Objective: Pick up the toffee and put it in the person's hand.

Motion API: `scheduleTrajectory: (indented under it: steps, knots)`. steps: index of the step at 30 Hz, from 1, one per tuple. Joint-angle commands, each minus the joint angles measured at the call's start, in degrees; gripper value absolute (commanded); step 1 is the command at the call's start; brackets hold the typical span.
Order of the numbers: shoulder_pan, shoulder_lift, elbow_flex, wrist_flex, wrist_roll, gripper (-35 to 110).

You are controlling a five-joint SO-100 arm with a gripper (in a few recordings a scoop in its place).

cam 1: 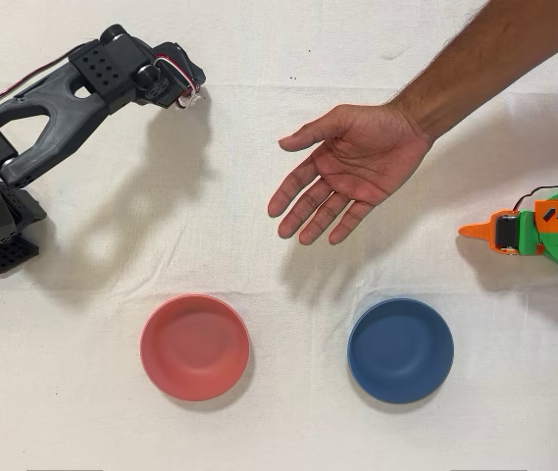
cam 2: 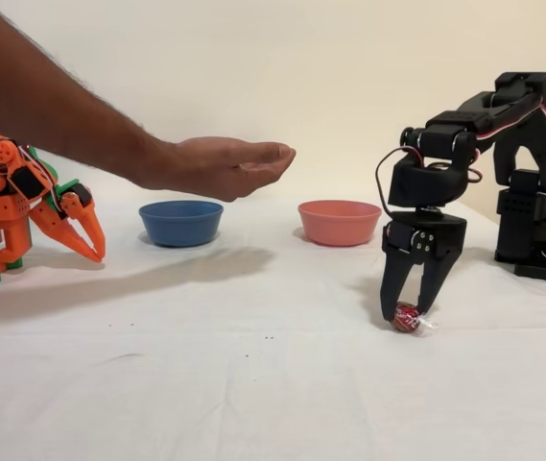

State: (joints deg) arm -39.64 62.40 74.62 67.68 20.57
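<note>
Toffee on table, between black arm's fingers.

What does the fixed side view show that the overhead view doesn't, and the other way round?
Fixed view: the toffee on the table between the black gripper's fingertips, and the person's hand held above the table. Overhead view: the hand's open palm and spread fingers, and the pink bowl and blue bowl empty inside. Both: the hand and both bowls.
</note>
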Motion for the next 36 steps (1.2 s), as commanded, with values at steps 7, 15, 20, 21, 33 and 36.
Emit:
scheduleTrajectory:
  steps: [7, 15, 20, 21, 33, 36]
  knots:
    - [-0.62, 0.88, -4.57, 0.18, 1.58, 20]
    - [-0.88, 0.7, -4.48, -2.29, 3.78, 13]
    - [-1.14, 1.14, -4.57, -3.08, 3.34, 10]
    - [-1.23, 1.32, -4.39, -3.08, 3.16, 10]
    - [0.44, 13.01, 1.85, -7.21, 0.44, 13]
    - [1.76, 16.35, 2.55, -7.21, -0.7, 14]
